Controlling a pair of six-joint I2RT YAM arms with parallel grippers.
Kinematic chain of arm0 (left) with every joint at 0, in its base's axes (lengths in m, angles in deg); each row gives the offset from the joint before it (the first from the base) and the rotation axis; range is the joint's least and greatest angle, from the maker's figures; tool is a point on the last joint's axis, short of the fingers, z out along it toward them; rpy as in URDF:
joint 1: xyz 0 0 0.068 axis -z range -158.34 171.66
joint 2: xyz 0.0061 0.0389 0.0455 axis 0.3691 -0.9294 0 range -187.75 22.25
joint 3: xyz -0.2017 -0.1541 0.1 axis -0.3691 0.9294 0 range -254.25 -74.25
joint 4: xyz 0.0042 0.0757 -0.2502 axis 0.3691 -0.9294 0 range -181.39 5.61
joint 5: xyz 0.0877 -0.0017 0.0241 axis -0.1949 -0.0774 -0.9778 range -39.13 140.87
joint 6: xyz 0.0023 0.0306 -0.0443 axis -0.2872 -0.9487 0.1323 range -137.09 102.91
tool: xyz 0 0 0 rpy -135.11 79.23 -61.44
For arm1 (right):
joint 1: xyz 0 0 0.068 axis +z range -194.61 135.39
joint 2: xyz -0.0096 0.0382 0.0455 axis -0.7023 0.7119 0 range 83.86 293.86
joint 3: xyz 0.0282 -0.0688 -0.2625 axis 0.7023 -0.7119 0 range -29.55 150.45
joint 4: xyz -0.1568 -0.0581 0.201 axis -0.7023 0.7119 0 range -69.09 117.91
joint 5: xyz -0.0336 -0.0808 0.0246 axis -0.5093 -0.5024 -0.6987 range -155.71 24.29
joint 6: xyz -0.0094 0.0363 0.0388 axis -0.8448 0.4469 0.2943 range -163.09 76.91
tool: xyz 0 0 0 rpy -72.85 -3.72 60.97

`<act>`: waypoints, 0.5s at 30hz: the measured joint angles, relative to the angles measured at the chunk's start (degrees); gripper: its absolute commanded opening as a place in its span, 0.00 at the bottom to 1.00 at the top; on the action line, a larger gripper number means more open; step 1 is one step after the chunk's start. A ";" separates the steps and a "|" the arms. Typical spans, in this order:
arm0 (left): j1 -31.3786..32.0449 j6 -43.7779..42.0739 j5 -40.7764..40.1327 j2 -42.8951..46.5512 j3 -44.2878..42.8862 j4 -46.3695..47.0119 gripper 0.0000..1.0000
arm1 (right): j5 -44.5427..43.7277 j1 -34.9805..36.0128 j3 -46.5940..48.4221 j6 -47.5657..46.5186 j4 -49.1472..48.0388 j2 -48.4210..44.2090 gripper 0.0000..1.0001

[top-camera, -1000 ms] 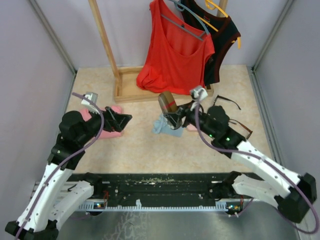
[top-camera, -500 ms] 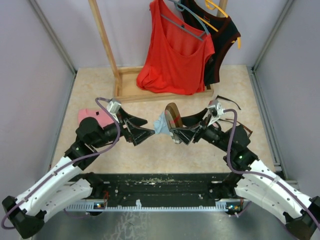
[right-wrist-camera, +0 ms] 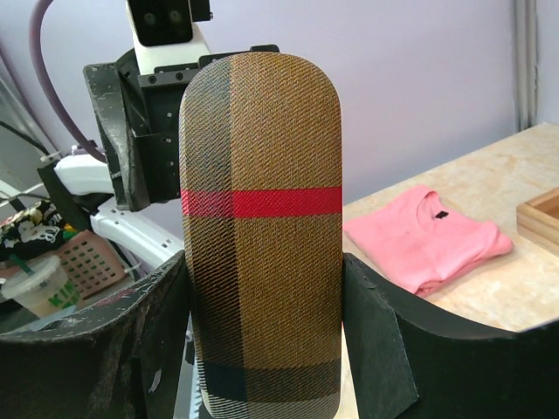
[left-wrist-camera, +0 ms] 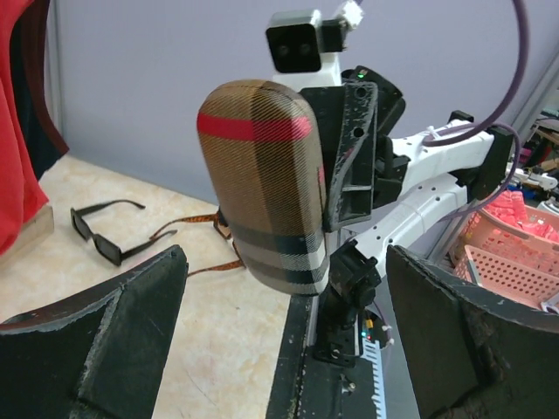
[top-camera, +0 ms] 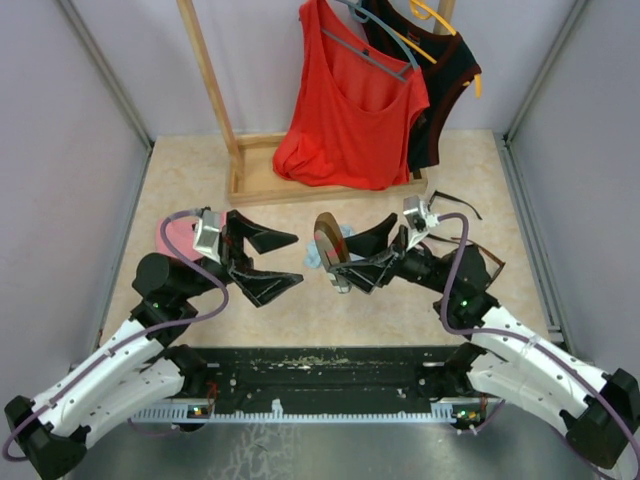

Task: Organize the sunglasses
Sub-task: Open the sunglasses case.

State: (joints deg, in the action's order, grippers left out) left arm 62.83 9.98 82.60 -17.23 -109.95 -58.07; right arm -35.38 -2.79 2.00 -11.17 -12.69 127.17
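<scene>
Right gripper (top-camera: pixel 342 262) — clamped on plaid case (right-wrist-camera: pixel 262 218) | left gripper (top-camera: pixel 298 260) — jaws spread wide

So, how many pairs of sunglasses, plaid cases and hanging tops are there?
Sunglasses: 2, a black pair and a reddish-brown pair.
Plaid case: 1.
Hanging tops: 2, a red top and a black top.
Total: 5.

Top camera looks down; wrist cameras face each other, sharing plaid case (left-wrist-camera: pixel 262 183) (right-wrist-camera: pixel 262 227).

White arm links (top-camera: pixel 110 355), black joints (top-camera: pixel 160 275), purple cables (left-wrist-camera: pixel 522 52), worn black wedge-shaped fingers (left-wrist-camera: pixel 96 332), perhaps green status lights (left-wrist-camera: pixel 361 76)
</scene>
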 measured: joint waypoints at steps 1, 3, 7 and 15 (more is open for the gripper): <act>0.00 -0.35 0.39 0.02 0.00 0.79 1.00 | 0.37 0.04 0.02 0.35 -1.05 0.63 0.00; 0.00 -1.07 0.81 0.00 0.00 1.90 1.00 | 0.87 0.57 0.09 0.72 -3.50 2.23 0.00; 0.00 -1.86 1.01 -0.26 -0.04 2.86 1.00 | 1.29 2.86 1.31 0.68 -6.60 5.29 0.00; 0.00 -1.33 6.95 -0.55 -0.09 7.91 0.99 | 3.72 5.11 3.87 -0.46 -12.87 6.84 0.00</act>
State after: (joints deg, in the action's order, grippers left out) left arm 62.83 8.65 89.55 -17.78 -110.04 -50.16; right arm -31.67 2.32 5.87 -11.63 -25.56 134.01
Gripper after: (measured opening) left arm 0.997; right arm 0.613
